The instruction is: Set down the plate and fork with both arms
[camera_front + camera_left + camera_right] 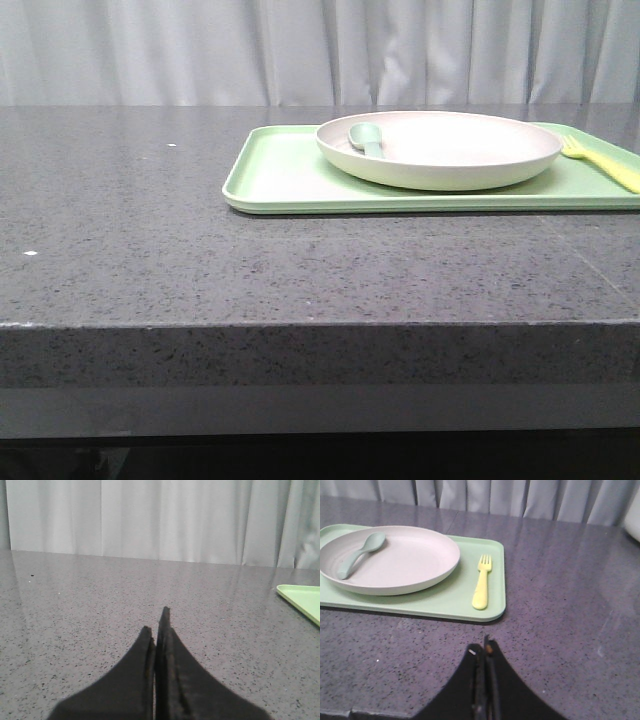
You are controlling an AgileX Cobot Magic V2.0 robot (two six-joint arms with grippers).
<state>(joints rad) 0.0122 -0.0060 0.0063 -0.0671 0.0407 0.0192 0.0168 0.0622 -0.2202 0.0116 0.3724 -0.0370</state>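
There the plate (390,560) sat on the tray (450,597), spoon (360,552) inside, fork (482,582) beside; left fingers (156,630) and right fingers (485,652) were closed, empty, off the tray.

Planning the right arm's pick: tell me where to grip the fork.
Grip the fork across its plain handle, coming from above. It lies flat on the tray beside the plate, tines pointing away from the right gripper, its handle end near the tray's front edge.

Off-white plate (440,150) beside pale-yellow fork (600,161)
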